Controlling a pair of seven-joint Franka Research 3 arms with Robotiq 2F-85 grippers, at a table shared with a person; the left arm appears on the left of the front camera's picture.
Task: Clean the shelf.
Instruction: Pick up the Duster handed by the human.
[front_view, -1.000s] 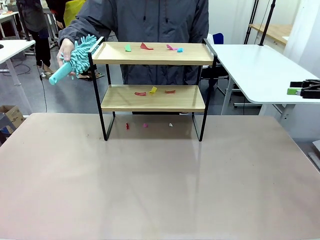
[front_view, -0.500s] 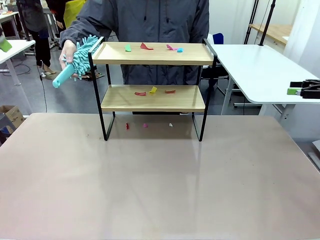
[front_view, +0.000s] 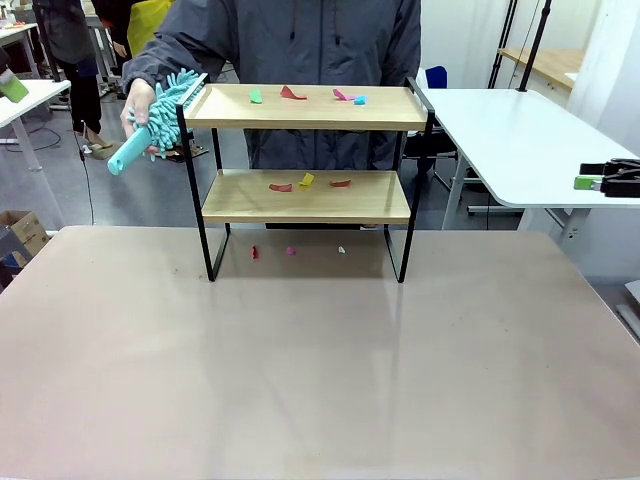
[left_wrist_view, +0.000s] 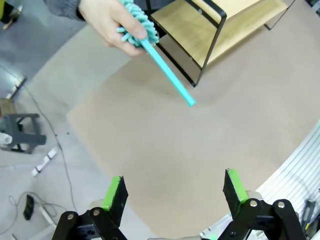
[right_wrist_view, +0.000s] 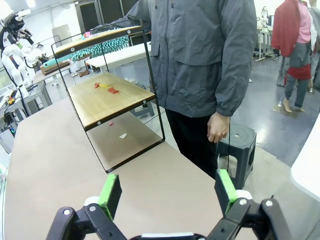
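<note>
A two-tier shelf (front_view: 372, 203) is shown standing at the middle of the tabletop's (front_view: 320, 380) far edge. Small coloured scraps (front_view: 306, 180) are scattered on both wooden boards and on the tabletop beneath. A fluffy teal duster (front_view: 165, 105) is held by a person's hand (front_view: 136, 104) at the shelf's upper left corner, handle pointing outward.

The left end effector (left_wrist_view: 174, 185) and right end effector (right_wrist_view: 167, 191) are spread wide, with nothing gripped.

The shelf is judged stiff but light, and likely to slide or tip if pushed. It is best steadied by a black frame upright. The duster's head is judged soft, so its bare handle is where it would be gripped.
</note>
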